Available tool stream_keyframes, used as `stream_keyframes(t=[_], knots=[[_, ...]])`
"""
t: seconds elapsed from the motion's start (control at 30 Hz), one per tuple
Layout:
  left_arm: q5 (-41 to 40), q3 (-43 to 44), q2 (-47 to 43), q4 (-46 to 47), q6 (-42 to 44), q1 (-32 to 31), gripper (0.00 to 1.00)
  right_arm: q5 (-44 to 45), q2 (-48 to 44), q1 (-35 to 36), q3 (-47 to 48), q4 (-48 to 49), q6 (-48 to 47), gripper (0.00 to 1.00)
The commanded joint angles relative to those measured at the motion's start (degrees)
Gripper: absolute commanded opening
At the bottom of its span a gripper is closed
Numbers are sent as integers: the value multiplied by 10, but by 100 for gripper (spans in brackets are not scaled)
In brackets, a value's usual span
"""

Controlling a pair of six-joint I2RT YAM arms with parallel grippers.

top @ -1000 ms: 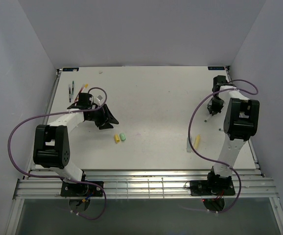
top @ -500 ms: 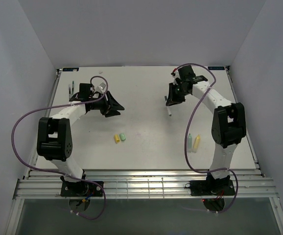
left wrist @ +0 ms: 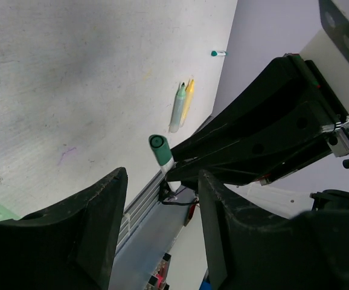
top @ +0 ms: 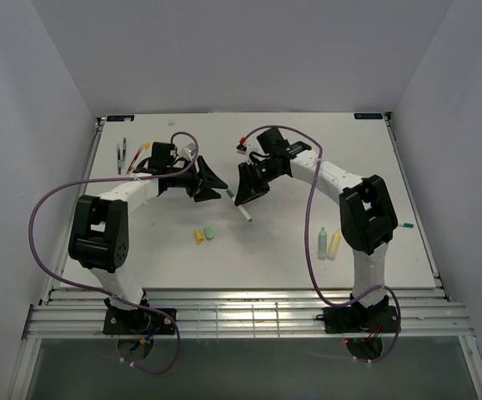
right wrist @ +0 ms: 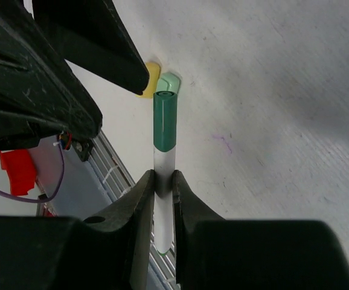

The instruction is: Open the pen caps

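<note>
Got right gripper [right wrist: 163, 181] clamped on barrel of white pen [right wrist: 163, 158], teal cap [right wrist: 165, 121] sticking out just past the fingertips. Got left gripper [left wrist: 161, 178] jaws spread apart, capped end sitting just ahead of the gap. Seeing loose yellow cap [right wrist: 151, 78] and light-green cap [right wrist: 169, 81] on table [right wrist: 283, 90] beyond right jaws.

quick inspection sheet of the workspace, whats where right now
surface: white table, bare between items
job's things: pen with green cap on; loose yellow cap beside light green cap; pale-green marker barrel beside yellow marker barrel; thin pens at far left
clutter: nothing seen
grippers: right gripper shut on the pen; left gripper open, facing the green cap
cables: purple cables loop off both arms
surroundings: plain white walls
</note>
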Motion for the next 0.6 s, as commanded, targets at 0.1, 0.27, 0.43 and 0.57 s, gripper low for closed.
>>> stream_keyframes(t=[0.1, 0.27, 0.43, 0.57], knots=[[3, -12, -32, 19, -12, -11, 61, -28, 19, 15, 48, 17, 22, 8], [-6, -20, -29, 13, -14, -11, 61, -34, 20, 22, 49, 21, 28, 8], [-16, -17, -20, 10, -25, -12, 58, -38, 20, 32, 49, 26, 33, 8], [-22, -14, -15, 9, -32, -12, 56, -43, 24, 39, 51, 29, 34, 8]])
